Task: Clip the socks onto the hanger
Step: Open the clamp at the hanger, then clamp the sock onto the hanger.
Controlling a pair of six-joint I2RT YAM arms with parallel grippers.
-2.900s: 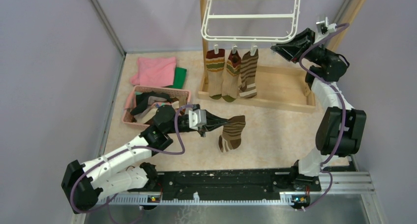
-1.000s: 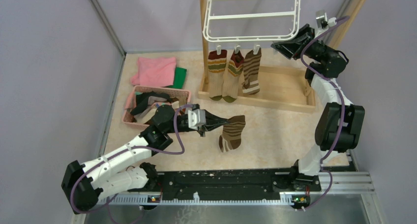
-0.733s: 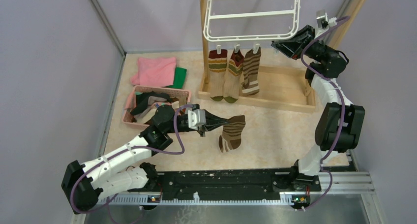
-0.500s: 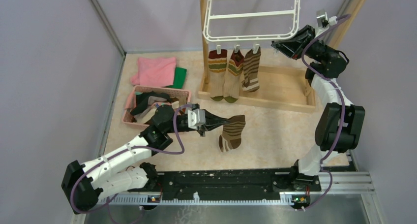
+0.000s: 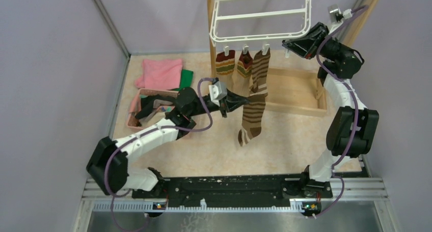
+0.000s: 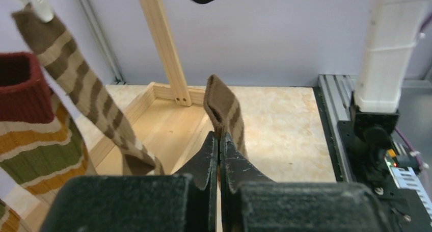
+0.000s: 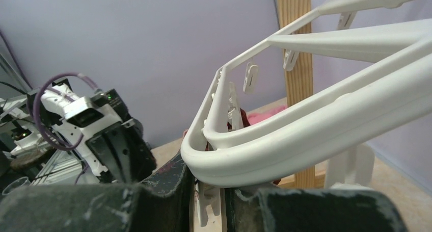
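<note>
Socks clipped (image 5: 244, 63): three, in a row on the hanger (image 5: 254, 37), near edge.
Fourth sock (image 5: 252, 117): brown, cream-striped, dangling near them.
My left gripper (image 5: 244, 98): pinched tight on its cuff.
My right gripper (image 5: 287, 43): closed narrow on a white clip (image 7: 206, 204) at the hanger's corner.

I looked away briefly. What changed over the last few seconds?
The left gripper carried its brown striped sock up and back toward the hanger. The right gripper closed on a corner clip. The three clipped socks and pink basket stayed put.
</note>
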